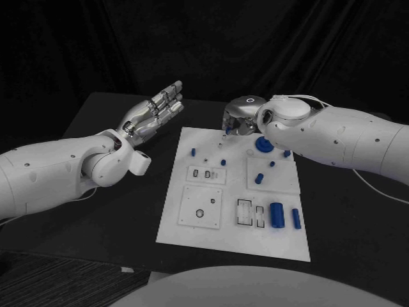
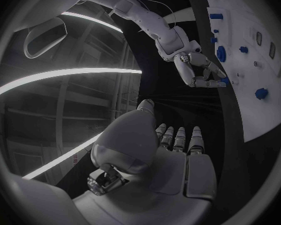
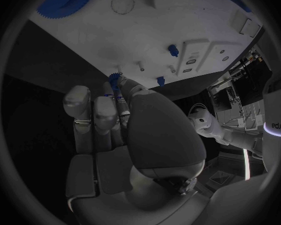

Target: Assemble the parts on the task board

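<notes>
Head view, left robot hand (image 1: 156,110): raised off the worktop (image 1: 103,121) beside the board's far left corner, fingers straight and apart, holding nothing.
Head view, right robot hand (image 1: 243,119): bent down over the far edge of the task board (image 1: 232,236), its fingertips at the board near a blue gear (image 1: 263,145).
Head view, parts: small blue pegs (image 1: 192,152) stand in the far half; two blue cylinders (image 1: 277,215) lie at the near right.
Left wrist view: the left robot hand (image 2: 178,150) is flat and empty; across the worktop the right robot hand (image 2: 203,71) has its fingers drawn together at the board's edge.
Right wrist view: the right robot hand (image 3: 115,120) pinches a small blue toothed part (image 3: 114,80) at its fingertips, just off the board's edge, near two bare pins (image 3: 140,65).
Risk: the pinch looks shallow, so the part could slip or tip if it meets a pin off-centre.
Hard to make out: in the head view the pinched part shows only small at the fingertips; which pin it is meant for I cannot tell.
</notes>
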Robot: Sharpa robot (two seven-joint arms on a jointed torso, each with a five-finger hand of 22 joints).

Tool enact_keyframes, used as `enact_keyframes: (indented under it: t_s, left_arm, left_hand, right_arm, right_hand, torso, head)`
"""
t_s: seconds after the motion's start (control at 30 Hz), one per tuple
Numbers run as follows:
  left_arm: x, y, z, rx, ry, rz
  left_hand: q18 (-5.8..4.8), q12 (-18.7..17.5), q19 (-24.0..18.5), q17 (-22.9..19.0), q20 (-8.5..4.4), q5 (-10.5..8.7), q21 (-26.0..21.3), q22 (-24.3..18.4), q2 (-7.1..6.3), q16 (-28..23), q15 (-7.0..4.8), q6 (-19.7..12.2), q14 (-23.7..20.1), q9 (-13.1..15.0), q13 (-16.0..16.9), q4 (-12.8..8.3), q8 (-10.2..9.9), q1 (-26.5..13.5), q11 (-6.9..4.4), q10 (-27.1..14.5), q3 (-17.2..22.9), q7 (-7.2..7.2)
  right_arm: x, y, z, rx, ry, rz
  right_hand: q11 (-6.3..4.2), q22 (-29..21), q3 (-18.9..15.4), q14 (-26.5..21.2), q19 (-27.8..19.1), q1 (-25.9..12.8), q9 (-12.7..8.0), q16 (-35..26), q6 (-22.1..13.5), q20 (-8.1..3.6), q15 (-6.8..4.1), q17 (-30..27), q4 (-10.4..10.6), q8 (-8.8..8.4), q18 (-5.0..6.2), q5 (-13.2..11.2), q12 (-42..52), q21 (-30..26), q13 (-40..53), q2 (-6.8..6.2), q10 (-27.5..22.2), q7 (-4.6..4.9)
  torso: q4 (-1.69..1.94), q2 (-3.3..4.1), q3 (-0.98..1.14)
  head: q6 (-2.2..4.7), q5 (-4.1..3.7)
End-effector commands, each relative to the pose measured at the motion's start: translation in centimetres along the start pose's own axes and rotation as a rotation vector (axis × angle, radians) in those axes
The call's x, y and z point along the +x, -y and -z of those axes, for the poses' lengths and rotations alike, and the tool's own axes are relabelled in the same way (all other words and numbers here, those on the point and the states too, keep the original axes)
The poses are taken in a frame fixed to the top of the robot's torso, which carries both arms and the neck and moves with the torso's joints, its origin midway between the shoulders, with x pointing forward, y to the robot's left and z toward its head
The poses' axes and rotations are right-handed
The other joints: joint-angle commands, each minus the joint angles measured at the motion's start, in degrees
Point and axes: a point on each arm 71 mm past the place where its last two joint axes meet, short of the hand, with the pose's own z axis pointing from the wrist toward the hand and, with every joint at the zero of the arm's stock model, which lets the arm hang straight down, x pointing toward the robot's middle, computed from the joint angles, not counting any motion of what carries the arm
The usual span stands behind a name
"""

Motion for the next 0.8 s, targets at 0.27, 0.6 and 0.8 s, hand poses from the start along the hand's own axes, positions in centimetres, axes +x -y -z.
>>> enact_keyframes:
  t_s: [0.27, 0.6, 0.8]
  left_arm:
    - [0.24, 0.04, -0.21, 0.016, -0.014, 0.009]
    - [0.29, -0.02, -0.37, 0.015, -0.018, 0.01]
    - [0.35, -0.07, -0.47, 0.013, -0.022, 0.013]
  left_hand:
    - [0.47, -0.4, 0.0, -0.1, 0.36, 0.34, -0.2, -0.1, 0.15, -0.2, 0.26, 0.4, 0.0, 0.1, -0.1, -0.6, 0.4, 0.6, -0.35, 0.1, 0.1, 1.03]
    - [0.49, -0.4, 0.0, -0.1, 0.39, 0.4, -0.2, -0.1, 0.21, -0.2, 0.28, 0.7, 0.0, 0.2, -0.1, -0.6, 0.5, 0.7, -0.28, 0.1, 0.2, 1.41]
    - [0.5, -0.4, 0.0, -0.1, 0.43, 0.41, -0.2, -0.1, 0.29, -0.2, 0.32, 1.4, 0.0, 0.3, -0.1, -0.7, 0.7, 0.7, -0.1, 0.1, 0.3, 2.03]
  right_arm:
    - [0.33, -0.12, -0.31, 0.023, -0.003, -0.001]
    - [0.39, -0.29, -0.6, 0.028, -0.004, -0.001]
    - [0.72, -0.21, -0.86, 0.046, -0.011, -0.001]
  right_hand:
    - [-0.69, 0.1, -0.1, 0.1, 0.0, -0.6, -0.1, 0.2, -0.4, 0.08, -0.12, -0.1, 0.4, -0.28, -0.09, -0.5, 0.4, 0.1, 0.1, -0.45, 0.3, 0.1]
    - [-0.7, 0.1, -0.1, 0.0, 0.0, -0.7, -0.1, 0.2, -0.5, 0.09, -0.12, -0.1, 0.5, -0.36, -0.09, -0.6, 0.4, 0.1, 0.1, -0.5, 0.2, 0.05]
    - [-0.73, -0.5, 0.0, -0.2, -0.9, -0.7, -0.3, 0.0, -0.7, 0.11, -0.11, -0.2, 0.6, -0.56, 0.18, -0.7, 0.4, -1.6, 0.0, -0.56, -0.3, -0.05]
  torso:
    - [-0.07, 0.03, -0.03]
    - [-0.01, 0.02, -0.02]
    - [-0.08, 0.01, -0.07]
  head:
    - [-0.01, 0.24]
    - [-0.01, 0.24]
    - [-0.01, 0.11]
